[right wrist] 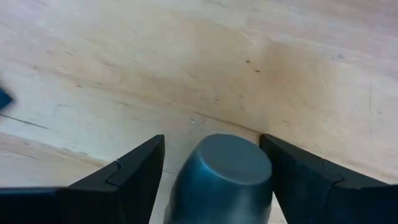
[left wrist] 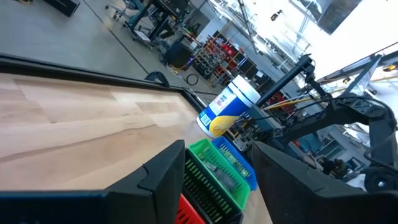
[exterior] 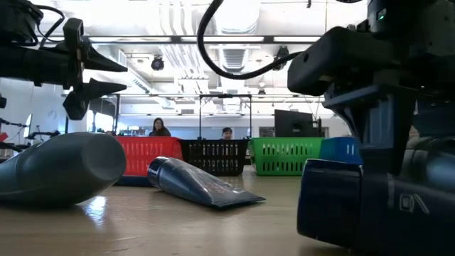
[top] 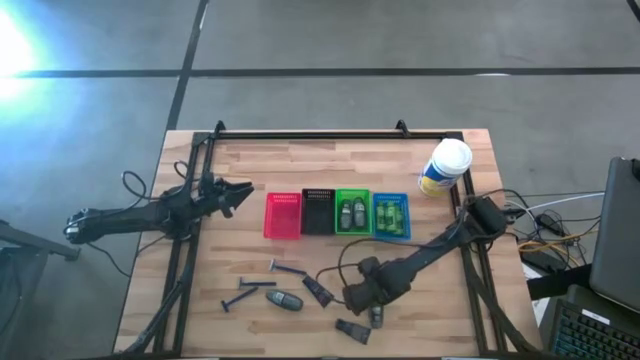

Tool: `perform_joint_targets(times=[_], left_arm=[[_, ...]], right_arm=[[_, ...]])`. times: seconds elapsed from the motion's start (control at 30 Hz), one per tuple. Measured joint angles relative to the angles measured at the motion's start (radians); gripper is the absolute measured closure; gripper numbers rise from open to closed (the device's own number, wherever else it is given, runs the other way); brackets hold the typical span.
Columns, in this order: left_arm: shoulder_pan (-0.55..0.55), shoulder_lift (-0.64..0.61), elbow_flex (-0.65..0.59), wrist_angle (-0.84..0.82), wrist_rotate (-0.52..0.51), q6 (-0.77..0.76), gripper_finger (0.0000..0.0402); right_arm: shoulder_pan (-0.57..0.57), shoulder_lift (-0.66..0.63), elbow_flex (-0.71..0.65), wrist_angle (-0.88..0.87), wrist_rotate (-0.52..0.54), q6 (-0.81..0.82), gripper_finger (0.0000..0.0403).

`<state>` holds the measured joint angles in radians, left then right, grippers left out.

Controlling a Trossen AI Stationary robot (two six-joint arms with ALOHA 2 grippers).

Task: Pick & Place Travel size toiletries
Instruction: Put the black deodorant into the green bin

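Between the right hand [right wrist: 214,180] fingers lies a grey oval piece [right wrist: 221,177], on its side on the bench [right wrist: 186,56] at its front edge; the jaws flank it with gaps either side, not yet gripping. Left to right: the left hand [top: 238,193] hovers part-open and empty beside the red basket [top: 282,215]; razors [top: 287,268] and tubes [top: 319,291] lie in front. The piece looks light, rigid and smooth, likely slippery. Grip it across the body, below the rounded cap.

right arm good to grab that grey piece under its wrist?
Probably yes: the right gripper already straddles the grey piece, fingers on either side with small gaps, bare table around it and nothing blocking.
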<state>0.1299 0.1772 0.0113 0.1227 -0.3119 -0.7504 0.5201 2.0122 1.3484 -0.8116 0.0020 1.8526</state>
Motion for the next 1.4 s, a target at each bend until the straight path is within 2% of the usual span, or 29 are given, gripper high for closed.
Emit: perform_joint_targets(times=[0.13, 0.33, 0.5, 0.73, 0.97, 1.23, 1.4], left_arm=[[0.000, 0.000, 0.000, 0.001, 0.000, -0.009, 0.0209], [0.000, 0.000, 0.000, 0.000, 0.000, -0.012, 0.0209], [0.000, 0.000, 0.000, 0.001, 0.000, -0.010, 0.0209], [0.000, 0.000, 0.000, 0.001, 0.000, -0.012, 0.0209], [0.000, 0.000, 0.000, 0.001, 0.001, -0.012, 0.0209], [0.000, 0.000, 0.000, 0.017, 0.001, -0.014, 0.0209], [0.000, 0.000, 0.000, 0.047, 0.000, -0.033, 0.0209]], right_arm=[[-0.001, -0.002, -0.009, 0.006, 0.001, 0.018, 0.0119], [0.000, -0.012, -0.012, -0.001, 0.006, 0.128, 0.0085], [0.012, -0.013, 0.005, 0.048, -0.044, 0.161, 0.0063], [0.035, -0.014, 0.020, 0.096, -0.055, 0.180, 0.0051], [0.035, 0.002, 0.014, 0.073, -0.068, 0.161, 0.0091], [0.016, -0.017, -0.007, 0.054, -0.089, 0.068, 0.0203], [-0.001, -0.119, -0.017, 0.005, 0.015, 0.021, 0.0204]])
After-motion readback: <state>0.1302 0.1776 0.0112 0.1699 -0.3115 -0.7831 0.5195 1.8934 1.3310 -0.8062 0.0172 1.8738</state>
